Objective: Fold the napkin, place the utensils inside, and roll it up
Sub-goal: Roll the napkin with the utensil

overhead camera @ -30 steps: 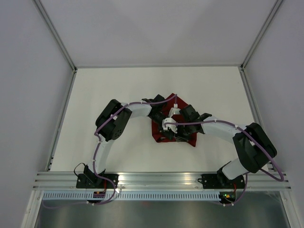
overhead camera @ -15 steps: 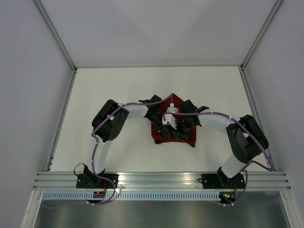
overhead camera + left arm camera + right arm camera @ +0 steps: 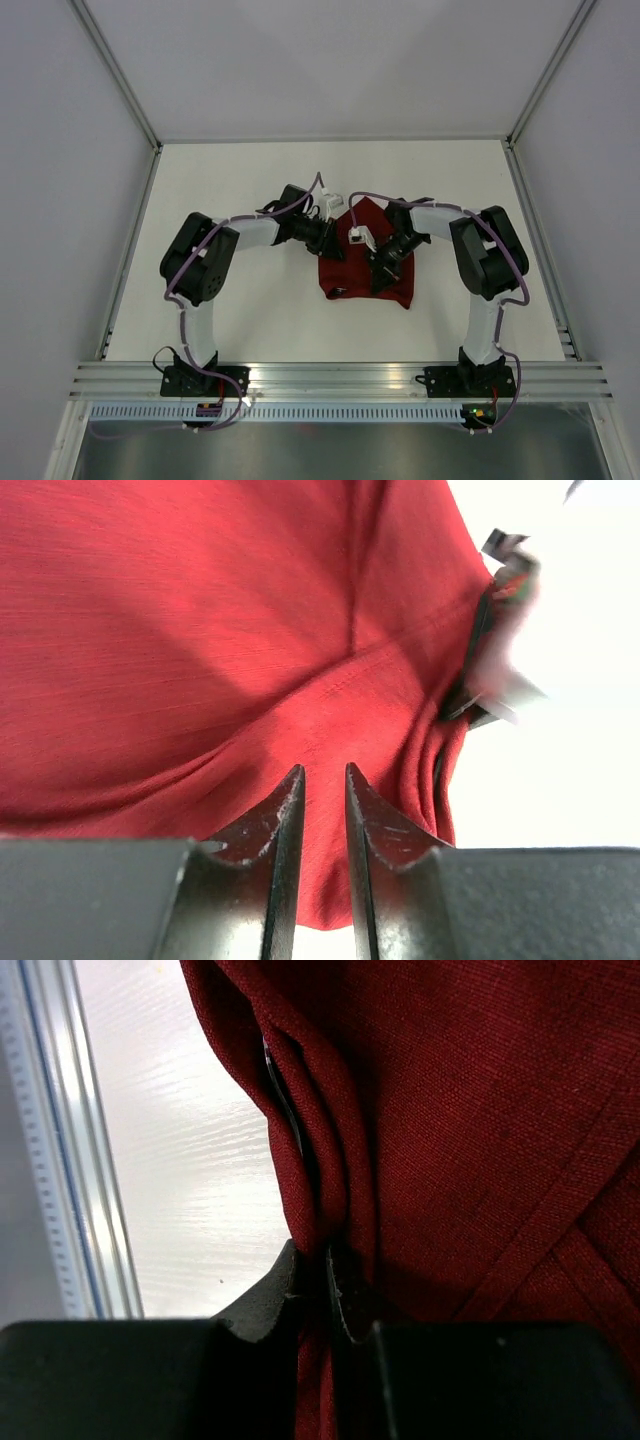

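Observation:
The maroon napkin (image 3: 360,292) lies bunched mid-table, folded over itself. My left gripper (image 3: 333,250) is at its upper left edge. In the left wrist view (image 3: 323,770) the jaws stand a narrow gap apart just over the cloth (image 3: 200,630), with nothing pinched. My right gripper (image 3: 383,268) is at the napkin's near edge. In the right wrist view (image 3: 325,1250) it is shut on a thick fold of the cloth (image 3: 480,1110). A thin dark utensil edge (image 3: 285,1100) shows inside that fold. A dark piece (image 3: 478,650) also pokes out of the folds in the left wrist view. The rest of the utensils are hidden.
White table (image 3: 240,200) inside white walls. A metal rail (image 3: 340,380) runs along the near edge and also shows in the right wrist view (image 3: 60,1160). Purple cables loop over both arms above the napkin.
My left arm has swung outward and back, my right arm inward and back. My left gripper has moved left from over the napkin to its left edge. My right gripper has turned and now holds the napkin's near edge.

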Motion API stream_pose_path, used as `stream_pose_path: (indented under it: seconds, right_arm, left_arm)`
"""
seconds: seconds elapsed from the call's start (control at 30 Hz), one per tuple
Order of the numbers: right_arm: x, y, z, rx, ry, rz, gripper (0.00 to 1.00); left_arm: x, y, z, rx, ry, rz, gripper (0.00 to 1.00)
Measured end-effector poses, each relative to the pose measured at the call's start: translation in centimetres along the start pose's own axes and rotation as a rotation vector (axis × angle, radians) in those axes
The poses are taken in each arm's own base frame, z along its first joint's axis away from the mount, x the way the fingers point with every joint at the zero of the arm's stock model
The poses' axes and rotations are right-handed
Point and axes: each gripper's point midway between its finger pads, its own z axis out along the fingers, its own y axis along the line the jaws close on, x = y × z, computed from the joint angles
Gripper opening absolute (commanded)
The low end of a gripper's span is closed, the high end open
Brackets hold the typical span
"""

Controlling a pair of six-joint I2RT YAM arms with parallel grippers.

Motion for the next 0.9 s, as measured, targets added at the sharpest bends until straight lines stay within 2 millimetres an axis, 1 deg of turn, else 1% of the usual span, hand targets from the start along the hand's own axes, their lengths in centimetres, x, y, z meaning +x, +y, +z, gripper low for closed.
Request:
stream_pose_path:
  seconds: [0.1,0.23,0.3,0.33,0.37,0.43,0.47,0.5,0.53,0.57,0.63,0.7,0.8,0.9]
  right_arm:
    - [0.2,0.0,0.0,-0.065,-0.002,0.074,0.00]
    - [0.6,0.2,0.1,-0.134,0.009,0.165,0.00]
    - [0.9,0.4,0.1,-0.156,0.011,0.205,0.00]
    - [1.1,0.5,0.1,-0.164,0.015,0.220,0.01]
    - [1.2,0.6,0.0,-0.170,0.018,0.234,0.01]
    - [1.4,0.7,0.0,-0.180,0.025,0.252,0.00]
    - [1.5,0.7,0.0,-0.183,0.027,0.260,0.01]
    - [1.5,0.8,0.0,-0.185,0.028,0.267,0.01]
    - [1.6,0.8,0.0,-0.187,0.030,0.273,0.01]
    - [1.6,0.8,0.0,-0.188,0.031,0.278,0.00]
    - [1.6,0.7,0.0,-0.194,0.035,0.295,0.00]
    - [1.6,0.7,0.0,-0.202,0.037,0.315,0.00]
    - [1.7,0.7,0.0,-0.217,0.032,0.343,0.00]
    - [1.7,0.7,0.0,-0.226,0.032,0.365,0.00]
  left_arm:
    - [-1.9,0.3,-1.7,-0.079,-0.105,0.029,0.25]
    - [-4.6,-0.9,-4.5,-0.184,-0.266,0.130,0.25]
    - [-5.6,-2.3,-6.1,-0.238,-0.352,0.203,0.27]
    - [-6.0,-3.0,-6.8,-0.261,-0.387,0.252,0.31]
    - [-6.3,-4.0,-7.4,-0.287,-0.421,0.316,0.33]
    - [-6.7,-6.5,-7.7,-0.329,-0.478,0.461,0.38]
    - [-6.7,-7.8,-7.4,-0.343,-0.492,0.539,0.39]
    - [-6.5,-8.6,-7.1,-0.353,-0.496,0.592,0.40]
    - [-5.9,-9.8,-6.2,-0.371,-0.490,0.681,0.42]
    - [-5.5,-10.2,-5.6,-0.385,-0.481,0.730,0.42]
    - [-3.6,-11.1,-4.0,-0.425,-0.437,0.864,0.43]
    - [-1.9,-11.2,-2.6,-0.455,-0.389,0.972,0.45]
    - [0.7,-10.6,-0.5,-0.502,-0.289,1.121,0.45]
    - [2.5,-10.0,1.3,-0.520,-0.206,1.231,0.45]
